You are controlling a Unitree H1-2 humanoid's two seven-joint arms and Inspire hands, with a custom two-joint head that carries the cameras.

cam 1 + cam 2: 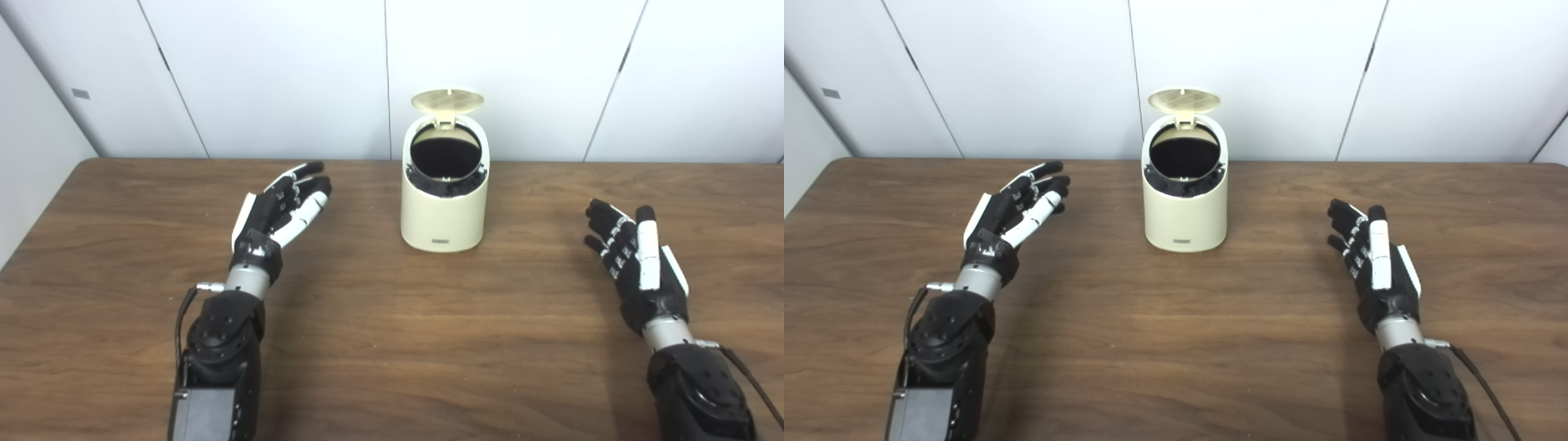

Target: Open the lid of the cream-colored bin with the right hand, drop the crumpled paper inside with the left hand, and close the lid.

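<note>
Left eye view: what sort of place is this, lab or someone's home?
Most likely a lab or test room: a bare wood-grain table, plain white panelled walls behind it, and a single cream-coloured plastic bin with its lid up, staged between the two open hands.

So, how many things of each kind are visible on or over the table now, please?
Bins: 1, the cream-colored bin, with its lid standing open
Robot hands: 2, the left hand and the right hand, both open and holding nothing
Crumpled paper: 0 in view
Total: 3
</note>
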